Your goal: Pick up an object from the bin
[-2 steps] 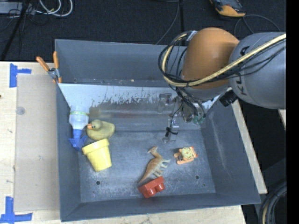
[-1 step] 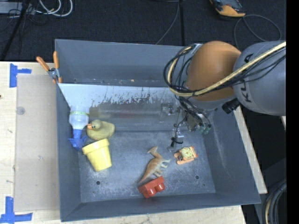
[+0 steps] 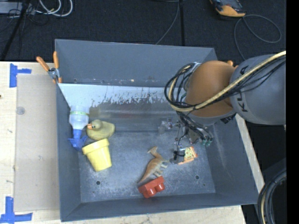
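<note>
My gripper [image 3: 180, 149] hangs low in the right half of the bin, under the arm's orange cover. Its tip is right beside a small flat orange, white and green piece [image 3: 189, 155], touching or nearly touching that piece's left edge. A tan toy dinosaur [image 3: 153, 166] lies just left of the tip, with its head pointing toward the back of the bin. A red block [image 3: 152, 188] rests by the dinosaur's tail near the front wall.
At the bin's left side lie a yellow rubber duck [image 3: 100, 130], a yellow cup [image 3: 98, 155] on its side and a blue and white bottle-like toy [image 3: 77, 126]. The arm and its cables hang over the bin's right rear.
</note>
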`<state>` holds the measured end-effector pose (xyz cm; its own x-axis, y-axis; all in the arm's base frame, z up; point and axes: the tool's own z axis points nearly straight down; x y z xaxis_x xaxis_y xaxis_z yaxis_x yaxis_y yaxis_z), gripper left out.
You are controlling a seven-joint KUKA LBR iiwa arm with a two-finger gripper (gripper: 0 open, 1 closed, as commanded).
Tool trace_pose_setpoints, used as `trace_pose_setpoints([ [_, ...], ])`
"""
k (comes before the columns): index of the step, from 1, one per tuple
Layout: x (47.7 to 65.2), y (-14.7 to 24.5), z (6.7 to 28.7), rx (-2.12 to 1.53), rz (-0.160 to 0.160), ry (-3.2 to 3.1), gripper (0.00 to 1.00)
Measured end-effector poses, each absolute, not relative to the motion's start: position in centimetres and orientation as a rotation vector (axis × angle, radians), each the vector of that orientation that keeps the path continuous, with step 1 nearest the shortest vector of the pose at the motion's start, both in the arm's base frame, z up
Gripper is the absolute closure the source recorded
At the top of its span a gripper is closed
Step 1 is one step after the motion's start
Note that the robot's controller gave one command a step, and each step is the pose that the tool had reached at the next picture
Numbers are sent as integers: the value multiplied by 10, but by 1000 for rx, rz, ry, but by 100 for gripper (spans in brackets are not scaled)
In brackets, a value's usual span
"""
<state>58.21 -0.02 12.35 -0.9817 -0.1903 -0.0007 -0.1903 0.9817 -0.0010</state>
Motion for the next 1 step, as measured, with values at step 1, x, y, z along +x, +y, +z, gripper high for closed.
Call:
trace_pose_setpoints([
  [1,565,13,86,-555,2,3095,0],
])
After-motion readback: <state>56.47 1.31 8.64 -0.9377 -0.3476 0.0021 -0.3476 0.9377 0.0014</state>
